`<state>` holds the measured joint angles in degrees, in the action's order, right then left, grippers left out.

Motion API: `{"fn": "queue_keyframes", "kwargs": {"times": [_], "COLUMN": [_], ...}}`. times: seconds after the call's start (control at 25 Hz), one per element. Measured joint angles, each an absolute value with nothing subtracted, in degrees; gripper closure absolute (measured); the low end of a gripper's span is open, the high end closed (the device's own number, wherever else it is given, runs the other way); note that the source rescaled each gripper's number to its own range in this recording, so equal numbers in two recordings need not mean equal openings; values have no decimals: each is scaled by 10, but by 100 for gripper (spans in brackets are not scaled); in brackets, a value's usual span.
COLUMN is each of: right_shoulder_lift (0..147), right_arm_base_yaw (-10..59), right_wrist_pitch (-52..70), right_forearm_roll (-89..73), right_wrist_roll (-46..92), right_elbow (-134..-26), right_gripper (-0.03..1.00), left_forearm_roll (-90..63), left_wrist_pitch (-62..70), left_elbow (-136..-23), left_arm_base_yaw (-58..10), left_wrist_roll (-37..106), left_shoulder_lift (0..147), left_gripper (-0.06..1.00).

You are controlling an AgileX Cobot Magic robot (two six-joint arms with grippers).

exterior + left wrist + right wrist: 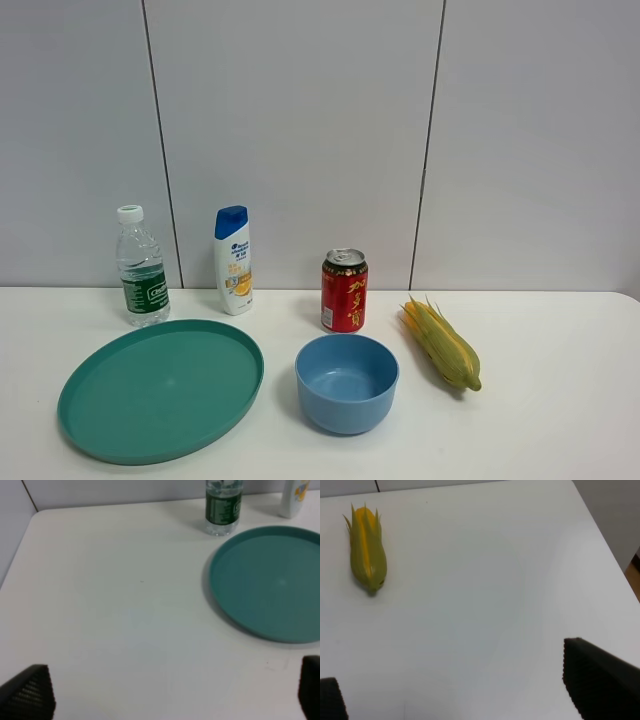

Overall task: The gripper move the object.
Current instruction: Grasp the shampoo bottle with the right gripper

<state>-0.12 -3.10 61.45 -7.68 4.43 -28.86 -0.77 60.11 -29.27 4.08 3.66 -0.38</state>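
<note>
Standing upright at the back of the table (560, 430), your shampoo bottle (233, 260) sits between the water bottle (141, 268) and the red can (344, 291), apart from both. Your left gripper (170, 690) and right gripper (465, 690) both show jaws spread wide, gripping nothing; the left wrist view clips what looks like the bottle's base.

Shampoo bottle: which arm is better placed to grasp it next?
Probably the left: the shampoo bottle stands left of the middle and shows in the left wrist view; the right wrist view shows only the corn.
</note>
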Motion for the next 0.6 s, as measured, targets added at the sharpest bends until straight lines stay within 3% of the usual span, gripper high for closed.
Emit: {"fn": "queue_keyframes", "kwargs": {"times": [0.04, 0.6], "right_shoulder_lift": [-1, -1], "right_arm_base_yaw": [-31, -31], "right_wrist_pitch": [615, 615], "right_forearm_roll": [-77, -77], "right_wrist_roll": [44, 44], "right_elbow": [-289, -289], "right_gripper": [7, 7], "left_forearm_roll": [-8, -8], "left_wrist_pitch": [601, 601], "left_elbow": [-293, -293], "left_arm_base_yaw": [41, 41], "left_wrist_roll": [37, 37], "left_shoulder_lift": [-4, -4], "left_gripper": [-6, -6]}}
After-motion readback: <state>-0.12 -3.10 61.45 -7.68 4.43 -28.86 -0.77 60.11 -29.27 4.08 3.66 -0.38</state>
